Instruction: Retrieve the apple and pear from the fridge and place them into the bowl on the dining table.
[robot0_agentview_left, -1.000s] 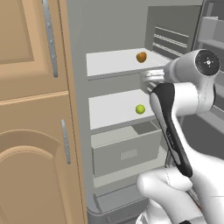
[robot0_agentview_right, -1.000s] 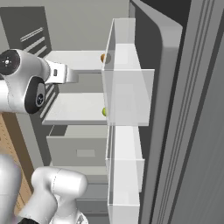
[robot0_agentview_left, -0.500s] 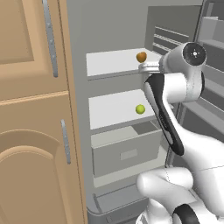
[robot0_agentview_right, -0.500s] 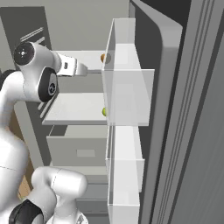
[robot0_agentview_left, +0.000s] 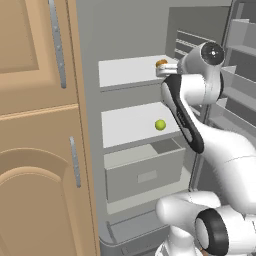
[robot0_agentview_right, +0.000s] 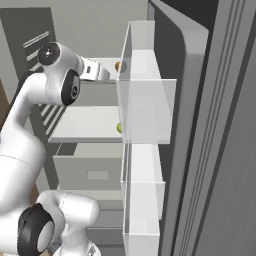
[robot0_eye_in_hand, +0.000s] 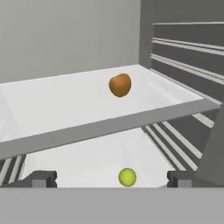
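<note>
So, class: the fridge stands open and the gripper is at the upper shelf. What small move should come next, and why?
Probably ease the open gripper forward over the upper shelf toward the orange-brown fruit: it lies ahead, untouched, with nothing between the jaws.

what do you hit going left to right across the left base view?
Tan wooden cabinet → fridge shelves → green fruit on the lower shelf → robot arm → fridge door bins. Orange-brown fruit on the upper shelf left out: the arm overlaps it.
</note>
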